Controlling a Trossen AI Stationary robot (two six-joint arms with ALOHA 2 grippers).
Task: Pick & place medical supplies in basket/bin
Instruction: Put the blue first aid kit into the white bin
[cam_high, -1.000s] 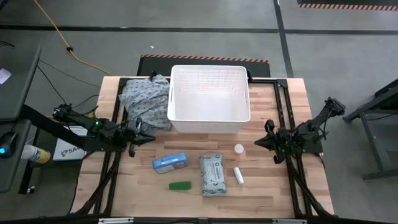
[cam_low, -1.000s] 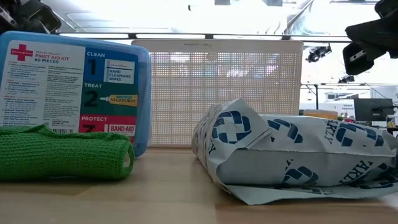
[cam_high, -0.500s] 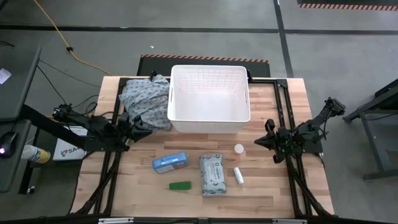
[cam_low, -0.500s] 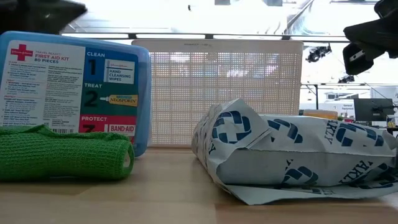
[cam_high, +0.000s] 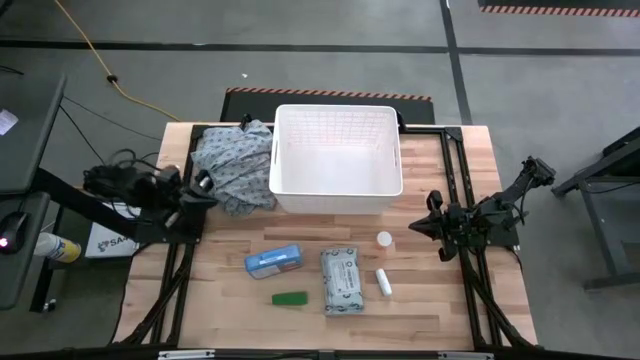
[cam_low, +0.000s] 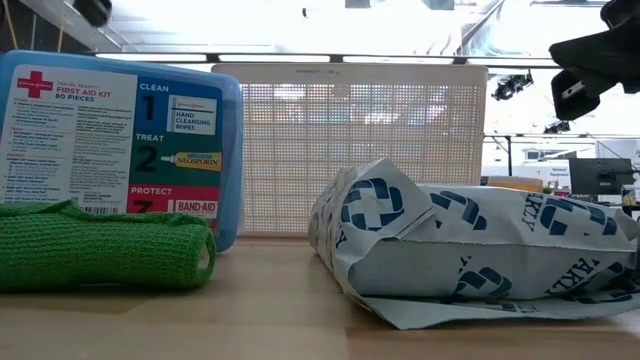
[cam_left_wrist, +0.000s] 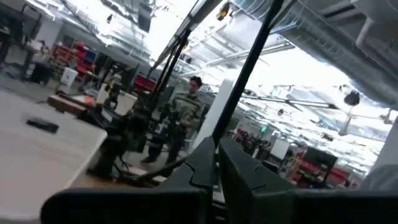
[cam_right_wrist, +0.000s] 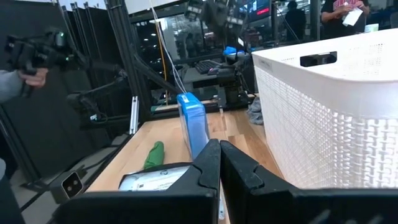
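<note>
1. Supplies are lying on the wooden table in front of the white basket: blue-white packet, grey-white pack, green bar, white-capped vial, white tube. None is sitting between any fingers.
2. The right gripper is hovering just right of the vial, fingers pressed together, gripping nothing.
3. The left gripper is rising over the table's left edge beside the grey cloth, fingers nearly together and empty.
4. A person is standing in the workshop beyond.

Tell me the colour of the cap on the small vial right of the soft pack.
White, seen best in the high view: vial.
</note>
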